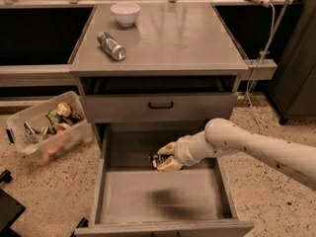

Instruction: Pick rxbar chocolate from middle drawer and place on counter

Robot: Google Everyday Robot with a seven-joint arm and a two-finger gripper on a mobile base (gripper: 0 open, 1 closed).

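Observation:
The middle drawer (158, 196) is pulled open at the bottom of the cabinet, with a plain grey floor. My gripper (166, 157) hangs above the drawer's back part, at the end of the white arm coming in from the right. It is shut on the rxbar chocolate (158, 160), a small black-wrapped bar whose end shows between the cream fingers. The bar is lifted off the drawer floor, and a shadow lies below it. The counter (168, 33) is the grey top of the cabinet above.
A silver can (111, 45) lies on its side on the counter's left part, and a white bowl (125, 13) stands at its back left. A clear bin (47, 127) of assorted items sits on the floor to the left. A closed drawer with a handle (160, 104) is above the open one.

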